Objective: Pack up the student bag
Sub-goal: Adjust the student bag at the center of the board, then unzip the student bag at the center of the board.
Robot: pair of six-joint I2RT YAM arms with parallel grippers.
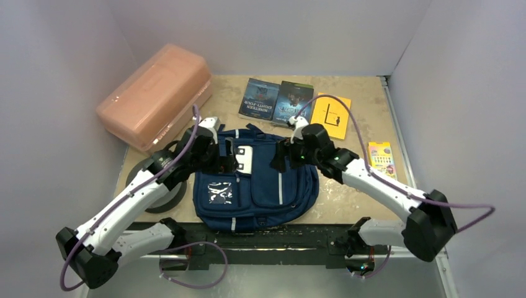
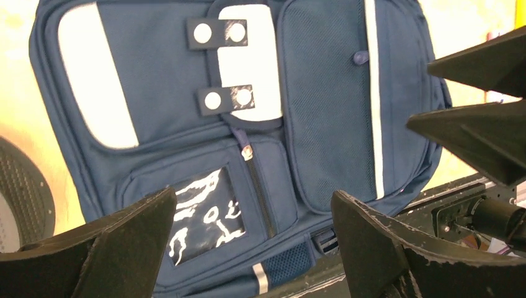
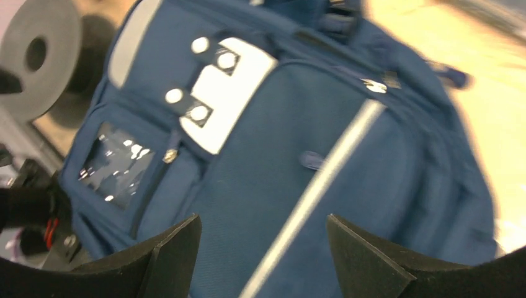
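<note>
The student bag (image 1: pixel 267 192) lies flat at the near middle of the table, front side up, a navy backpack with grey stripes, a white patch and zipped front pockets. My left gripper (image 1: pixel 226 160) hovers over its upper left part, open, with nothing between the fingers. In the left wrist view the student bag (image 2: pixel 322 112) fills the frame beyond the open left gripper (image 2: pixel 253 195). My right gripper (image 1: pixel 280 155) hangs over the bag's upper right, also open and empty. The right wrist view shows the student bag (image 3: pixel 267 167) and its stripe under the right gripper (image 3: pixel 263 217).
A salmon-pink plastic box (image 1: pixel 155 96) stands at the back left. Two dark books (image 1: pixel 276 100) and a yellow book (image 1: pixel 330 116) lie behind the bag. A crayon box (image 1: pixel 381 158) lies at the right. A dark round roll (image 1: pixel 155 186) sits left of the bag.
</note>
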